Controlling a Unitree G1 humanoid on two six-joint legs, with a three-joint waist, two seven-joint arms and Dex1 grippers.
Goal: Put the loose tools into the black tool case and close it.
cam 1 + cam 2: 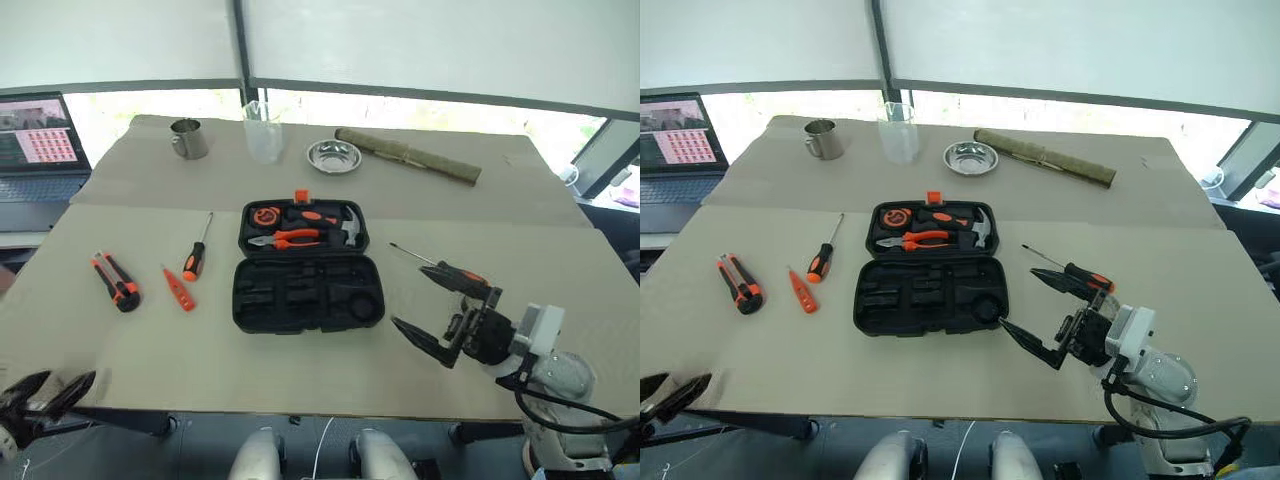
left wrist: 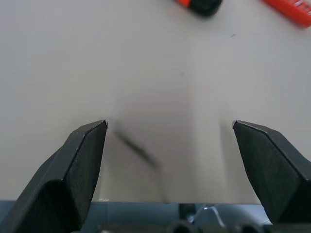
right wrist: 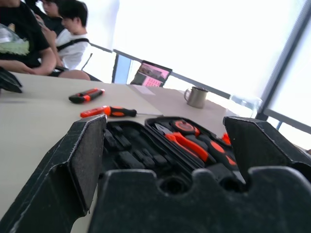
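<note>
Both jaws gape empty; right gripper (image 1: 432, 300) hovers beside the open black tool case (image 1: 308, 294).

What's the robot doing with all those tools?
It's tidying tools into the black case, which lies open on the table. Some are already in it. A knife, a small tester and a screwdriver lie to the case's left, and another screwdriver lies to its right. The right gripper hangs open beside that one, holding nothing. The left gripper is open too, at the table's near edge.
</note>
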